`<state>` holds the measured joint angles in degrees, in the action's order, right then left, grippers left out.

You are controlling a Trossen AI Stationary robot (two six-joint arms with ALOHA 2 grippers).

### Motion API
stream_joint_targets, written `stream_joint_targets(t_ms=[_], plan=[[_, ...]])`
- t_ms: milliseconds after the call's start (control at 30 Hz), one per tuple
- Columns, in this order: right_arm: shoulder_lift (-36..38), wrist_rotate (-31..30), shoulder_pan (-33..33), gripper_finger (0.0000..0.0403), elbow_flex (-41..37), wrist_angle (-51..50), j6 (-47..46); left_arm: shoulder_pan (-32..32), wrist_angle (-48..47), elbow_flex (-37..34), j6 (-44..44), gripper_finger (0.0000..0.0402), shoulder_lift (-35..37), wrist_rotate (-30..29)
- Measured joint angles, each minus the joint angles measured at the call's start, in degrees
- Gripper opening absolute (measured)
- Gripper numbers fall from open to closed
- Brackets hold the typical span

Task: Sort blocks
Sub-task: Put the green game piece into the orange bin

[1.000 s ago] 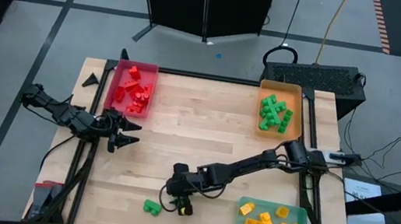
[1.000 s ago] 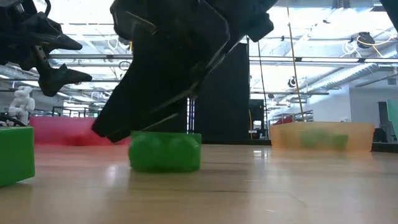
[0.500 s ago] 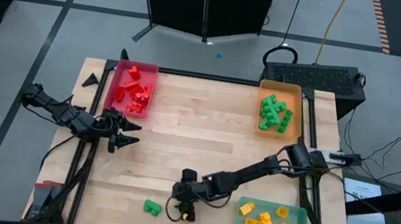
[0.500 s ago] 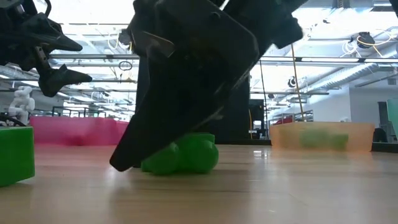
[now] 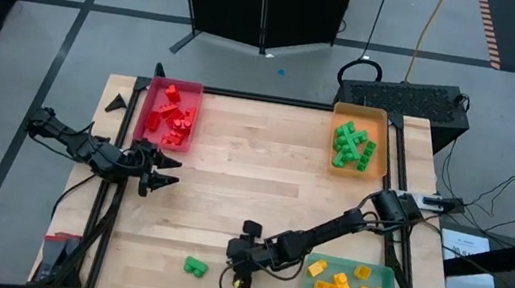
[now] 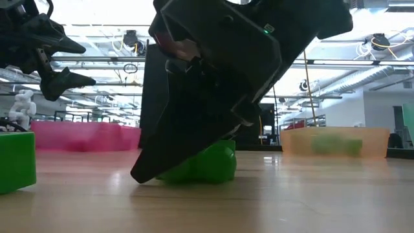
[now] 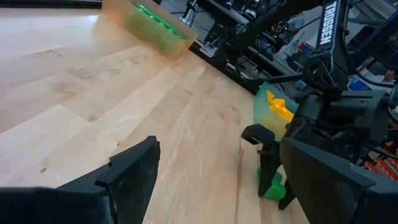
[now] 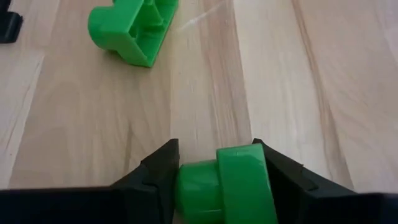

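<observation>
My right gripper (image 5: 238,275) is low over the table's near middle, shut on a small green block (image 8: 227,183); the low view shows this block (image 6: 207,165) tilted under the dark fingers. A second green block (image 5: 195,268) lies on its side on the wood just left of it, hollow underside showing (image 8: 132,26). My left gripper (image 5: 167,173) hovers open above the table's left side, touching nothing. Red blocks fill the red tray (image 5: 151,119), green blocks the orange tray (image 5: 382,141), yellow blocks the teal tray (image 5: 390,276). My right gripper pinches the small green block between its two fingers (image 8: 155,171), one on each opposite side (image 8: 249,168), with a round stud (image 8: 193,186) facing the left finger. The fingers slant down from the table's right. The block sits tilted, its lower edge (image 6: 194,179) at the tabletop.
Three trays stand at the table's corners: red far left, orange far right, teal near right (image 7: 273,106). The wooden middle (image 5: 252,184) holds nothing. The table's near edge lies close in front of the right gripper.
My right gripper has moved down and slightly right, closing on the small green block. The block, lying flat a second ago, now stands tilted under the fingers. The left arm has kept still.
</observation>
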<state>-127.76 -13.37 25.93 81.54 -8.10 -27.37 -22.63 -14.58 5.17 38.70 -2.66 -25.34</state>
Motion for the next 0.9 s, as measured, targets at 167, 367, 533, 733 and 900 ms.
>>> stream_joint_targets(t_ms=[167,367,533,733,900], plan=[[0.87,-1.08,0.03,0.0156,0.35,-1.35,-1.25,0.00,0.12,0.00,0.04,0.0331,0.00,0.00],[4.64,-4.60,-1.31,0.0156,0.08,-8.73,0.32,0.00,0.23,-0.02,1.53,0.0331,0.00,0.02],[10.34,-11.01,-4.07,0.0156,0.07,-16.47,1.88,0.00,0.28,-0.02,1.50,0.0331,0.00,0.16],[21.06,-17.38,-9.99,0.0156,-8.31,-22.67,-1.48,0.00,0.32,-0.02,1.49,0.0331,0.00,0.22],[35.56,-21.84,-16.26,0.0156,-22.78,-22.97,-11.50,0.00,0.50,-0.04,1.49,0.0331,-0.07,0.26]])
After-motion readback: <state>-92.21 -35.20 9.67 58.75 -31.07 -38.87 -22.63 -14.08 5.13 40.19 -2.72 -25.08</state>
